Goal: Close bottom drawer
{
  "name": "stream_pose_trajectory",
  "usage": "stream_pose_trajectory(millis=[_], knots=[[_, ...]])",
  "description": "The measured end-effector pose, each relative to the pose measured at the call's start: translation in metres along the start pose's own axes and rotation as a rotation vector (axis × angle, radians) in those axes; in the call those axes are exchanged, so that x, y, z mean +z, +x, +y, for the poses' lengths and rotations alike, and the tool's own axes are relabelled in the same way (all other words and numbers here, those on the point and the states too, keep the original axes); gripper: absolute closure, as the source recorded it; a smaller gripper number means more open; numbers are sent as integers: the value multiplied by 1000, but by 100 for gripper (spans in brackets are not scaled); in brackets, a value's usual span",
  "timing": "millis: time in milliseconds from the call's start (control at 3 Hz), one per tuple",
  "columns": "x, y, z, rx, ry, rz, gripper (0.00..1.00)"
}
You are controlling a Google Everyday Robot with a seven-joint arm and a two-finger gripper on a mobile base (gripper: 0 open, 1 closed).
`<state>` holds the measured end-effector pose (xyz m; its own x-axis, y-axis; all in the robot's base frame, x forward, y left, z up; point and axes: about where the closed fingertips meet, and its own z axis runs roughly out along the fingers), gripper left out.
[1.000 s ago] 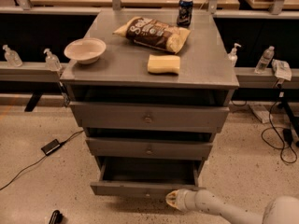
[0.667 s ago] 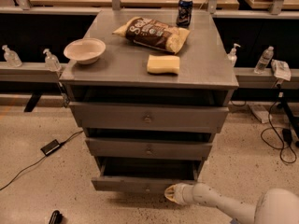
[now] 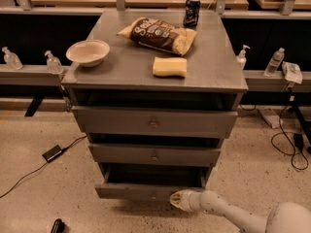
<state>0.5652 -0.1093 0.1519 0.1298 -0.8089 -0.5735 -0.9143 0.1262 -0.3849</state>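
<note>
— Where does the job stand?

— Mid-push, I'd say. The bottom drawer (image 3: 141,192) sits low in the frame, centre, part-way out of the grey cabinet (image 3: 82,84), with a dark strip of its inside showing above the thin front. The gripper (image 3: 177,199) is against the right end of that front, just right of the small knob (image 3: 153,196). It is pressed together.

— So what does the next move call for?

— A straight shove inward, toward the top of the frame, until the front lines up with the middle drawer (image 3: 121,154) above it. The contact is off-centre, so the drawer may skew and bind; pressing nearer the knob would be safer.

— Anything in the way?

— Nothing I can see in the drawer's path. The arm (image 3: 228,212) comes in from the lower right corner, over bare floor. A cable and its black adapter (image 3: 52,153) lie on the floor at the left, well apart from the drawer.

— And up top?

— On the counter (image 3: 218,76): a white bowl (image 3: 88,52) at the left, a chip bag (image 3: 158,34) in the middle, a yellow sponge (image 3: 169,66) below it, a can (image 3: 192,11) at the back. A hard bump could jostle them.
</note>
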Motion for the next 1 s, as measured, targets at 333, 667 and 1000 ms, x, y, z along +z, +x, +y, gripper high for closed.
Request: stream_pose_trajectory(millis=[333, 667, 1000], knots=[[8, -3, -13, -4, 39, -28, 100], [8, -3, -12, -4, 39, -28, 100], [12, -3, -34, -13, 80, -41, 100]])
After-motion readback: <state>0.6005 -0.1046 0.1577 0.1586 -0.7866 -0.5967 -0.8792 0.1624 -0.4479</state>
